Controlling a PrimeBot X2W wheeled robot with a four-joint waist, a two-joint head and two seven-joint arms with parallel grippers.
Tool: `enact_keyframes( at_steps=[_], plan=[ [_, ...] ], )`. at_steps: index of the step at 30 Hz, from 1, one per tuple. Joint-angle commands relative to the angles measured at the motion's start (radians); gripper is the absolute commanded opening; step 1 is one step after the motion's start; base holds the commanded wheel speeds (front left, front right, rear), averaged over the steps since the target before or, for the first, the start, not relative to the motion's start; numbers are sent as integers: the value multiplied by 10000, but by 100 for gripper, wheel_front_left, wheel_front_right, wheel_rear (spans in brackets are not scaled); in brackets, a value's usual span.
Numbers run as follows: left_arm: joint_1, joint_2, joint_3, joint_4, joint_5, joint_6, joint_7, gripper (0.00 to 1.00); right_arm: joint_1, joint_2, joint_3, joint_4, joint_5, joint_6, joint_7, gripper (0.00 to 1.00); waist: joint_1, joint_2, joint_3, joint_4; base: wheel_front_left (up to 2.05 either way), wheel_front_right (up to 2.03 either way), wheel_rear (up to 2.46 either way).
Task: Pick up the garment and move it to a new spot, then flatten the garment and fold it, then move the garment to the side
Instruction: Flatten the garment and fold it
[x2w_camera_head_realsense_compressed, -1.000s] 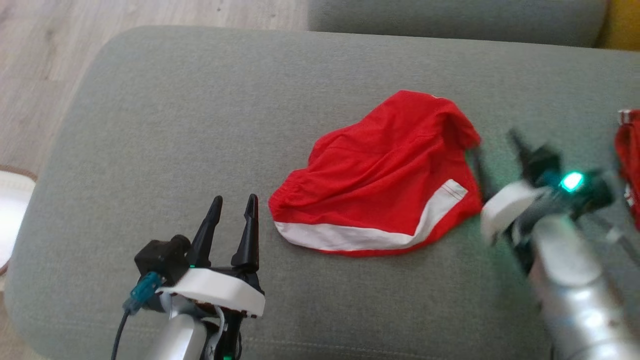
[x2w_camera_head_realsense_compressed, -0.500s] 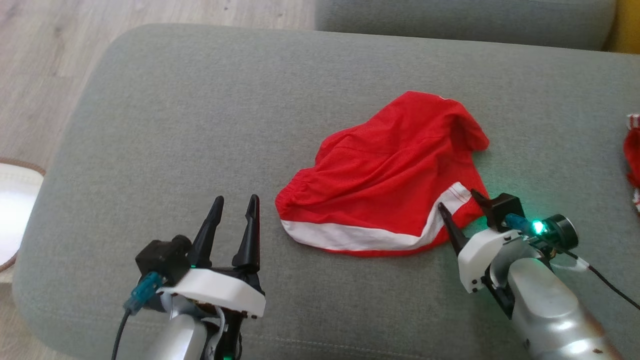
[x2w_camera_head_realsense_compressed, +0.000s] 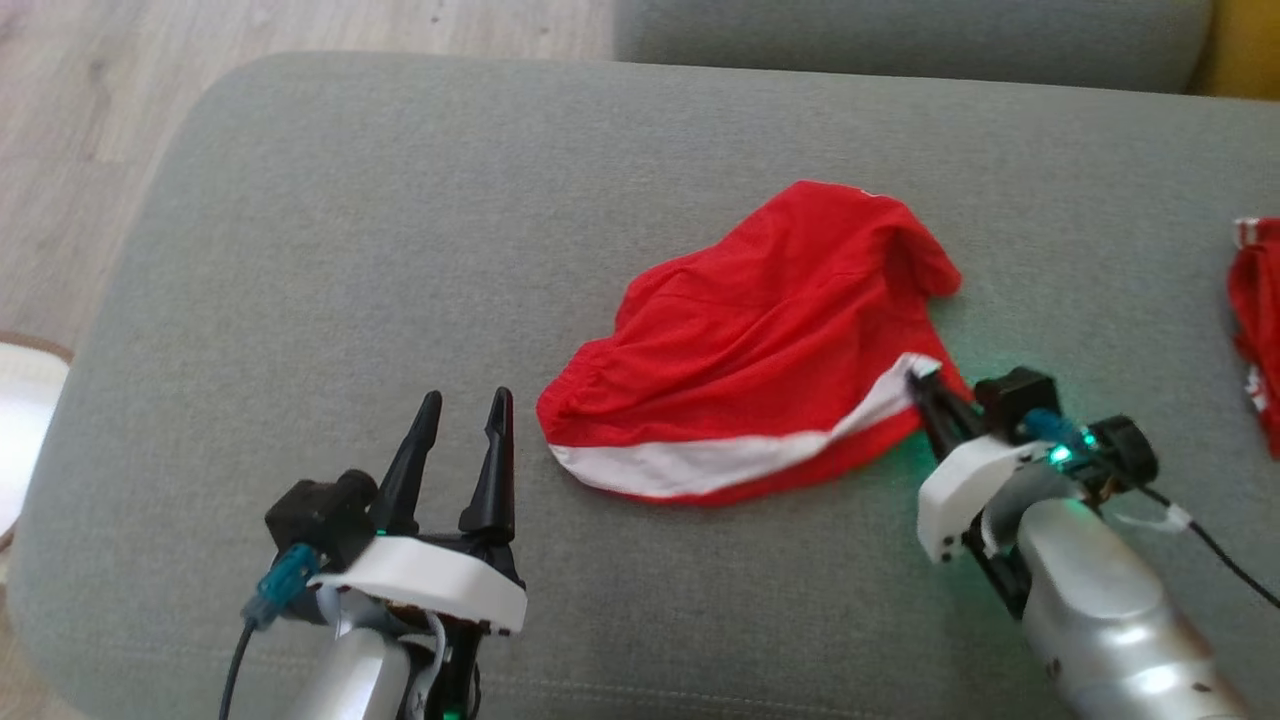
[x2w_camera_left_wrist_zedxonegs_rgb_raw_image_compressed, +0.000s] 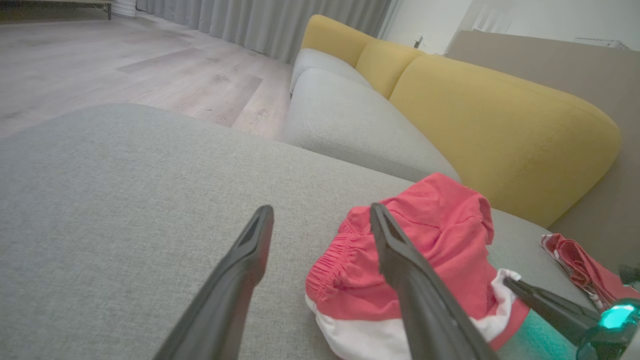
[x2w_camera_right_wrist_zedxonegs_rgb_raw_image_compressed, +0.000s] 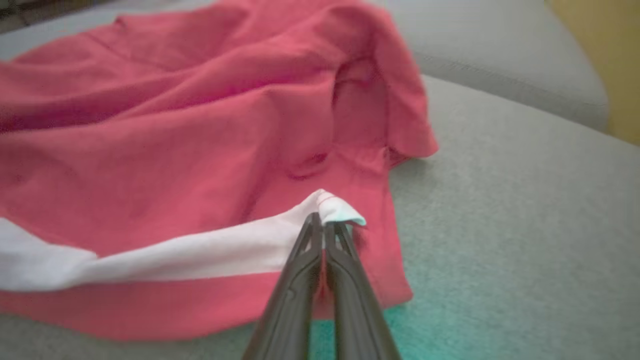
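The garment, red shorts with a white stripe down the side, lies rumpled on the grey cushion. My right gripper is shut on the garment's near right corner, where the white stripe ends; in the right wrist view the gripper pinches that white tip and the red garment lies beyond it. My left gripper is held open above the cushion just left of the garment's waistband end, touching nothing. In the left wrist view the garment lies mostly behind and to the right of its right finger.
A second red cloth lies at the cushion's right edge. A yellow sofa back and another grey seat stand beyond. Wooden floor runs along the left, with a pale round object at the far left.
My right gripper came down from the garment's right side to its near right corner and shut on the white stripe's end, lifting that tip slightly. The left gripper has not moved.
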Motion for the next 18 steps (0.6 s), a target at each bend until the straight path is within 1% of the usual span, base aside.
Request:
enact_keyframes(
  at_steps=[1,9,18],
  plan=[
    [-222,28,347,-330,81,42,-124,100,-165,-13,-72,-460,140,65,-240,0,0,0,-51,-145,0,0,0],
    [-62,28,346,-266,71,14,-124,100,944,79,-1669,-1547,409,65,-427,0,0,0,-172,-528,0,0,0],
    [-3,28,308,-126,54,-43,-124,100,2023,448,-3574,-2330,12,65,-461,0,0,0,-191,-702,0,0,0]
  ],
)
